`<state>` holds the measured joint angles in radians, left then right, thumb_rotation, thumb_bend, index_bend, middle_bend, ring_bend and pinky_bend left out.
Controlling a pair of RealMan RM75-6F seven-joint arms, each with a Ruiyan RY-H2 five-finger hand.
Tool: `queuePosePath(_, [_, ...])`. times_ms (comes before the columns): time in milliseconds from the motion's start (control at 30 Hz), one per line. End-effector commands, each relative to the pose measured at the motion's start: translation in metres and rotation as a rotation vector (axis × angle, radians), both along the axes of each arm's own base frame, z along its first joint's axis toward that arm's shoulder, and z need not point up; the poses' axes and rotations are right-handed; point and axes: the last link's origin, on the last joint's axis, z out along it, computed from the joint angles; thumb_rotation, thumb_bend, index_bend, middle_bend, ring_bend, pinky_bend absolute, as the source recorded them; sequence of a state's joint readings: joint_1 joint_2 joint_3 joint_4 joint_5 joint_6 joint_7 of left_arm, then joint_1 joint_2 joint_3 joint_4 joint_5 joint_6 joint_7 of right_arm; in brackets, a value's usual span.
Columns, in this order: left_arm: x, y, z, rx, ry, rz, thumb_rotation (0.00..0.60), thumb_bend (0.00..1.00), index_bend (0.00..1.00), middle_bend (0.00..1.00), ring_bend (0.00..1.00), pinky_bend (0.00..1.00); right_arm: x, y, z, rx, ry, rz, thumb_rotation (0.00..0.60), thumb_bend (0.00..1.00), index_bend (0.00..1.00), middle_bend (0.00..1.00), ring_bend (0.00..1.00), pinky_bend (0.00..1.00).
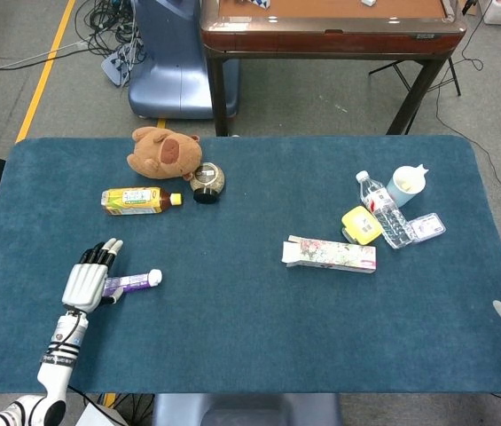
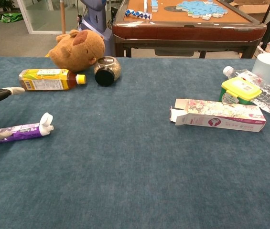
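Blue felt covers the bench (image 1: 250, 346) on grey floor. At eight o'clock, the left robot hand (image 1: 86, 280), fingers spread, touches the purple tube (image 1: 130, 282) lying flat beside it.

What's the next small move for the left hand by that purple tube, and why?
Probably close the fingers around the purple tube. The left hand rests over its tail end with fingers spread, thumb tip touching it, and the tube lies flat on the table, apparently not yet gripped.
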<state>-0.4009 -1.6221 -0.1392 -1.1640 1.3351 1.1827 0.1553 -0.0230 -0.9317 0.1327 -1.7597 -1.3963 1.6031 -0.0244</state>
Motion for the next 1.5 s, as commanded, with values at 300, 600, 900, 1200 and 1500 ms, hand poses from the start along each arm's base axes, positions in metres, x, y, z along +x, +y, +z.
queuePosePath(300, [0.006, -0.012, 0.005, -0.038, -0.019, -0.012, 0.6, 0.22, 0.07, 0.08, 0.07, 0.1, -0.003, 0.002, -0.001, 0.001, -0.007, -0.003, 0.6, 0.0, 0.13, 0.22, 0.13, 0.19])
queuePosePath(600, [0.012, -0.01, -0.009, -0.078, 0.017, -0.009, 0.6, 0.23, 0.19, 0.18, 0.11, 0.1, -0.008, 0.006, 0.001, -0.004, -0.013, -0.012, 0.6, 0.0, 0.13, 0.22, 0.13, 0.19])
queuePosePath(900, [0.012, -0.002, -0.015, -0.076, 0.034, 0.003, 0.6, 0.23, 0.31, 0.31, 0.2, 0.1, -0.01, 0.007, 0.001, -0.003, -0.016, -0.017, 0.6, 0.0, 0.13, 0.22, 0.13, 0.19])
queuePosePath(1200, [0.009, 0.002, -0.017, -0.078, 0.034, 0.016, 0.6, 0.23, 0.36, 0.37, 0.23, 0.1, -0.011, 0.007, 0.001, -0.005, -0.015, -0.021, 0.6, 0.0, 0.13, 0.22, 0.13, 0.19])
queuePosePath(1500, [0.007, 0.006, -0.017, -0.07, 0.001, 0.015, 0.6, 0.33, 0.44, 0.45, 0.3, 0.1, -0.011, 0.008, 0.001, -0.008, -0.017, -0.024, 0.6, 0.0, 0.13, 0.22, 0.13, 0.19])
